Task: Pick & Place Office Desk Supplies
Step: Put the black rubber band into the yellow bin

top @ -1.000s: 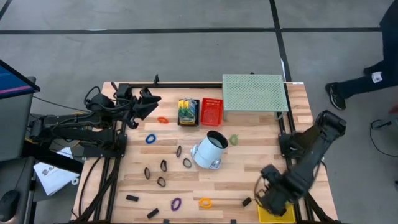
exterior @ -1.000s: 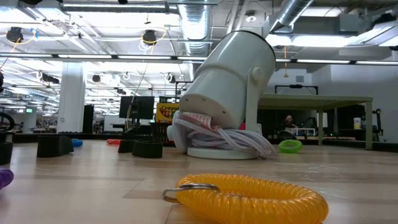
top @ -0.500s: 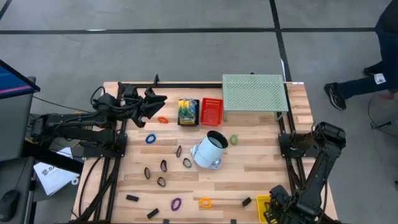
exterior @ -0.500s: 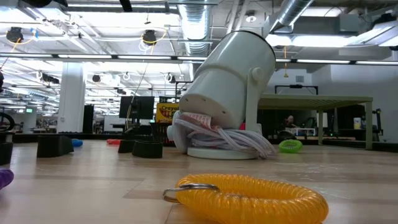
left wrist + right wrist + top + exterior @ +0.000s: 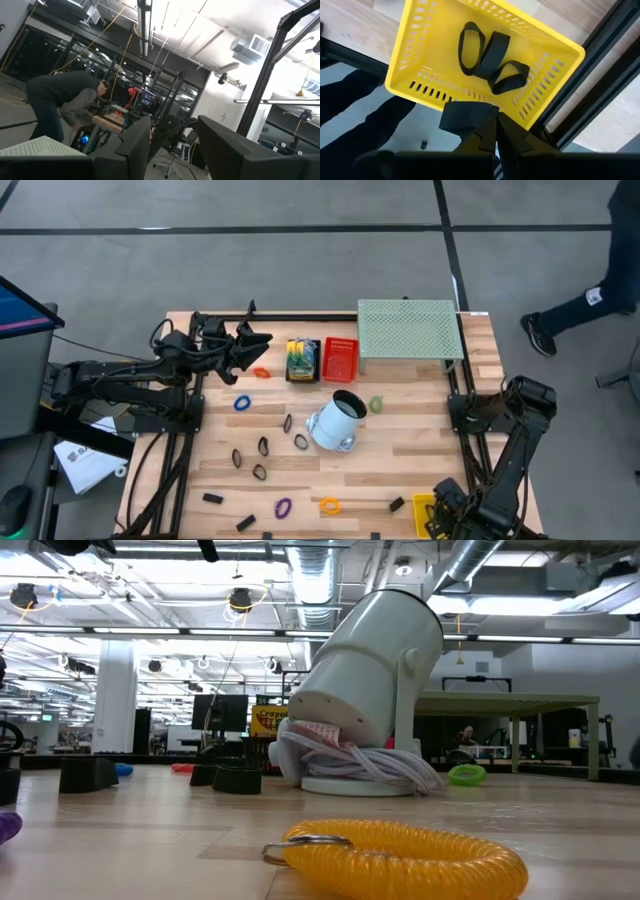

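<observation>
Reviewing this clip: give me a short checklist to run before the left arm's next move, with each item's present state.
1. Left tool open with nothing between its fingers: ok.
2. Orange band lies free on the table just below the left tool: ok.
3. Left tool touching the orange band: no.
4. Right tool shut on a black band over the yellow basket: ok.
5. Yellow basket already holds black bands, room left: ok.
6. White cup lies tipped mid-table, clear of the left arm: ok.
</observation>
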### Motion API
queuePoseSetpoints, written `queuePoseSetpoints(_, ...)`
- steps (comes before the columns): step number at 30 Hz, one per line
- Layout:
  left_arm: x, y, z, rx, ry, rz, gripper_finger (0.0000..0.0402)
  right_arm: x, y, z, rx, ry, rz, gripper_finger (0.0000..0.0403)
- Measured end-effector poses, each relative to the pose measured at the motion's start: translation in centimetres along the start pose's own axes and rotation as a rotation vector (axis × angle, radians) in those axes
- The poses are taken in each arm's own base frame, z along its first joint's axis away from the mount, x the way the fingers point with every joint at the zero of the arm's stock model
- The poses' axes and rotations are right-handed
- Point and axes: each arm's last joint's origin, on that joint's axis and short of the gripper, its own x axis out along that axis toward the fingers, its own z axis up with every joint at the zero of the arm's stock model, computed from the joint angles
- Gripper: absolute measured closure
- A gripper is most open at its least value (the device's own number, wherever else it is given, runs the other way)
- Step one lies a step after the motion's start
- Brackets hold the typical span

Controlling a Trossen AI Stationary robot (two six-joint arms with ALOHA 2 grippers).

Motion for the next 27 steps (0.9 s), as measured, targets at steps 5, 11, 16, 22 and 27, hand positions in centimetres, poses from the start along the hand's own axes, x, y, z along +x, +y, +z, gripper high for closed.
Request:
queuePoseSetpoints(5,0.00,0.00,-0.01,0.001,0.001,0.000,0.0243,-0.09,0.19,0.29,-0.007,-0.001,0.004,0.0403)
queuePoseSetpoints(11,-0.01,0.00,-0.01,0.002,0.001,0.000,0.0243,-0.11,0.26,0.34,-0.019,-0.022,0.024,0.0386)
queuePoseSetpoints(16,-0.01,0.00,-0.01,0.003,0.002,0.000,0.0243,-0.13,0.38,0.53,-0.015,-0.041,0.036,0.0337)
queuePoseSetpoints(22,-0.01,0.00,-0.01,0.004,0.002,0.000,0.0243,-0.13,0.39,0.58,-0.014,-0.050,0.039,0.0284)
queuePoseSetpoints(27,-0.01,0.00,-0.01,0.005,0.002,0.000,0.0243,-0.16,0.39,0.59,-0.014,-0.051,0.041,0.0248)
